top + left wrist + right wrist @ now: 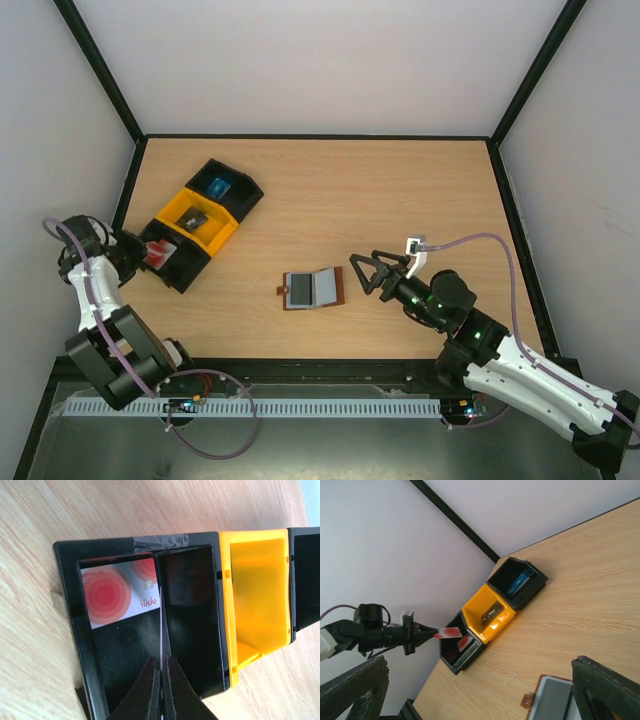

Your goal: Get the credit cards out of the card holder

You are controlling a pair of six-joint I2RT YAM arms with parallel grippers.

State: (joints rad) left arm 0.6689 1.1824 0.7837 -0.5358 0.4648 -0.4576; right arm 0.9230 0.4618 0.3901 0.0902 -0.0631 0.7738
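Note:
The card holder (312,290) lies open on the table, brown with grey inner pockets, its tab on the left; it also shows low in the right wrist view (555,700). My left gripper (161,660) is shut on the red credit card (447,631), holding it edge-on (161,605) over the near black bin (67,580). A red-and-white face shows on the bin's inside (120,592); whether it is a reflection I cannot tell. A dark grey card (492,611) lies in the yellow bin (215,235). My right gripper (365,272) stands open just right of the card holder.
Three joined bins sit at the table's left: black, yellow, then a far black one (245,190) holding a blue object (219,184). Black frame rails and white walls close in the table's sides and back.

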